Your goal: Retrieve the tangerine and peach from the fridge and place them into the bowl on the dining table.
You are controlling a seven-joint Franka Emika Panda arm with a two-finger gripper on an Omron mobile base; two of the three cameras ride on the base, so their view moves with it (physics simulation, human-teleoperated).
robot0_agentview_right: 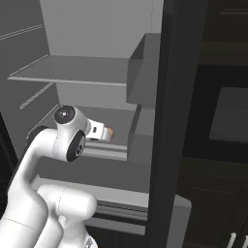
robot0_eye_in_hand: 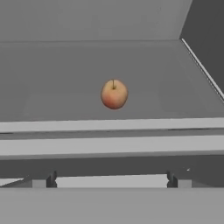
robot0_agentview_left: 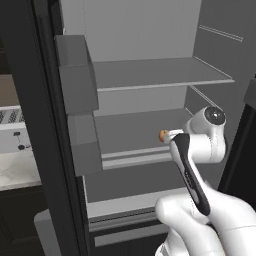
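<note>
The fridge (robot0_agentview_left: 150, 75) stands open, its grey shelves bare but for one fruit. The peach (robot0_eye_in_hand: 114, 94) sits alone on the middle shelf (robot0_eye_in_hand: 65, 87), a little back from the front lip — pinkish-orange, stem up. From the base cameras it is half hidden behind the arm's wrist, only an orange sliver (robot0_agentview_left: 163, 135) showing. The gripper (robot0_eye_in_hand: 113, 179) hangs in front of the shelf edge, jaws spread wide and holding nothing, well short of the fruit — its fingertips barely visible.

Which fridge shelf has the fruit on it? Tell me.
The middle shelf, level with the hand: the peach sits on it, below the top shelf.
</note>
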